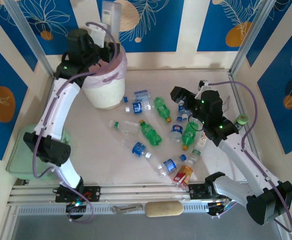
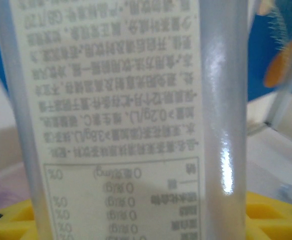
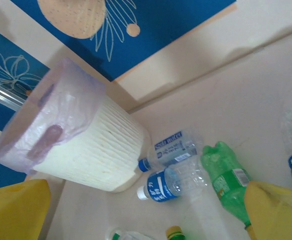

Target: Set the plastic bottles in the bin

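My left fingers (image 2: 273, 214) are closed partway around a pale bottle (image 1: 111, 17) with a white printed label. It stands upright between them and crowds the left wrist view. In the top view it sticks up at the upper left of the frame, just above the rim of the bin (image 1: 104, 92). The bin is a white ribbed bucket with a lilac bag liner, standing on the surface (image 1: 100, 145).

My right fingers (image 3: 278, 210) are spread wide at the lower corners of the right wrist view, with nothing between them. Past them I see clear blue-labelled bottles and a green one lying just beside the bin's base.

The loose bottles (image 1: 150, 132) lie scattered across the middle of the top view, clear, green and one red-orange (image 1: 183, 175) at the lower centre.
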You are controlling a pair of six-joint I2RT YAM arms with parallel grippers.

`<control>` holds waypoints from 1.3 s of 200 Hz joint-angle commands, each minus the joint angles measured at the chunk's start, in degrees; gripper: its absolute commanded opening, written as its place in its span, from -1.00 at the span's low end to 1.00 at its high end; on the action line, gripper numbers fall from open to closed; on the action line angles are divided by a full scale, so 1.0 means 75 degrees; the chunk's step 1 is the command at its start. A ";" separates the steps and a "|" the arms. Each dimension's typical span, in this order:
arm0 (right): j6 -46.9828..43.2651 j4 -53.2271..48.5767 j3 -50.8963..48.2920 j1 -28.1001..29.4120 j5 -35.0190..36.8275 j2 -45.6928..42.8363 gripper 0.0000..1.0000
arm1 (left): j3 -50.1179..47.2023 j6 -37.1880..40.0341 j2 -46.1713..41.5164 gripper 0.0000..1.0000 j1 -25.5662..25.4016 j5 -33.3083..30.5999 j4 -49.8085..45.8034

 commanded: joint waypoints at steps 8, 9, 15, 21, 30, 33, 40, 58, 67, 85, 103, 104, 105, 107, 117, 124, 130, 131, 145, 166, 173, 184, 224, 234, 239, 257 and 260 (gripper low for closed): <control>-0.0103 -0.0185 -0.0180 -0.0070 0.0170 -0.0274 0.99 | 0.0568 0.0666 0.0664 0.08 0.0528 -0.0566 -0.0559; -0.0103 -0.0191 -0.0182 -0.0070 0.0169 -0.0276 1.00 | 0.0562 0.0667 0.0681 0.08 0.0550 -0.0574 -0.0548; -0.0108 -0.0219 -0.0215 -0.0077 0.0196 -0.0303 1.00 | 0.0568 0.0649 0.0785 0.08 0.0650 -0.0582 -0.0515; -0.0092 -0.0231 -0.0250 -0.0082 0.0205 -0.0326 1.00 | 0.0568 0.0603 0.0900 0.08 0.0761 -0.0610 -0.0474; -0.0085 -0.0264 -0.0294 -0.0088 0.0223 -0.0361 1.00 | 0.0561 0.0511 0.1080 0.08 0.0889 -0.0607 -0.0435; -0.0080 -0.0270 -0.0306 -0.0093 0.0228 -0.0379 1.00 | 0.0564 0.0476 0.1145 0.08 0.0936 -0.0587 -0.0426; -0.0080 -0.0279 -0.0333 -0.0091 0.0236 -0.0400 1.00 | 0.0546 0.0429 0.1273 0.08 0.1010 -0.0567 -0.0399; -0.0085 -0.0334 -0.0376 -0.0094 0.0242 -0.0429 1.00 | 0.0369 0.0401 0.1569 0.08 0.1116 -0.0633 -0.0198; -0.0067 -0.0355 -0.0394 -0.0088 0.0224 -0.0419 1.00 | 0.0263 0.0388 0.1708 0.08 0.1142 -0.0629 -0.0120; 0.0008 -0.0397 -0.0426 -0.0082 0.0203 -0.0400 1.00 | 0.0090 0.0243 0.1967 0.08 0.1159 -0.0603 -0.0045; 0.0059 -0.0428 -0.0460 -0.0071 0.0192 -0.0394 1.00 | -0.0085 0.0128 0.2156 0.09 0.1182 -0.0654 0.0008; 0.0060 -0.0430 -0.0457 -0.0071 0.0197 -0.0394 1.00 | -0.0098 0.0123 0.2166 0.09 0.1182 -0.0653 0.0011; 0.0061 -0.0430 -0.0467 -0.0071 0.0200 -0.0388 1.00 | -0.0111 0.0114 0.2177 0.09 0.1188 -0.0659 0.0012; 0.0067 -0.0437 -0.0465 -0.0065 0.0208 -0.0393 1.00 | -0.0138 0.0102 0.2188 0.09 0.1193 -0.0654 0.0022; 0.0073 -0.0443 -0.0468 -0.0070 0.0221 -0.0393 1.00 | -0.0222 0.0063 0.2263 0.10 0.1206 -0.0642 0.0048; 0.0061 -0.0460 -0.0465 -0.0062 0.0231 -0.0391 1.00 | -0.0251 0.0048 0.2311 0.12 0.1207 -0.0638 0.0032; 0.0058 -0.0466 -0.0456 -0.0059 0.0245 -0.0394 1.00 | -0.0256 0.0046 0.2355 0.13 0.1206 -0.0619 -0.0002; 0.0054 -0.0466 -0.0455 -0.0059 0.0247 -0.0394 1.00 | -0.0260 0.0047 0.2365 0.13 0.1206 -0.0618 -0.0006; 0.0050 -0.0466 -0.0449 -0.0059 0.0261 -0.0376 1.00 | -0.0273 0.0036 0.2411 0.17 0.1206 -0.0571 -0.0075; 0.0059 -0.0444 -0.0443 -0.0046 0.0295 -0.0352 1.00 | -0.0362 0.0005 0.2410 0.27 0.1206 -0.0568 -0.0092; 0.0061 -0.0444 -0.0449 -0.0047 0.0298 -0.0332 1.00 | -0.0397 0.0001 0.2410 0.30 0.1206 -0.0559 -0.0090; 0.0073 -0.0443 -0.0434 -0.0046 0.0289 -0.0317 1.00 | -0.0436 0.0001 0.2416 0.35 0.1206 -0.0582 -0.0095; 0.0085 -0.0516 -0.0438 -0.0044 0.0318 -0.0338 1.00 | -0.0498 -0.0009 0.2416 0.49 0.1214 -0.0614 -0.0127; 0.0085 -0.0513 -0.0448 -0.0047 0.0333 -0.0361 1.00 | -0.0498 -0.0032 0.2410 0.52 0.1215 -0.0609 -0.0137; 0.0083 -0.0513 -0.0446 -0.0047 0.0333 -0.0368 1.00 | -0.0498 -0.0043 0.2406 0.52 0.1209 -0.0606 -0.0130; 0.0052 -0.0525 -0.0454 -0.0038 0.0333 -0.0392 1.00 | -0.0498 -0.0081 0.2358 0.53 0.1212 -0.0605 -0.0117; 0.0050 -0.0535 -0.0459 -0.0044 0.0340 -0.0394 1.00 | -0.0498 -0.0092 0.2352 0.53 0.1208 -0.0605 -0.0115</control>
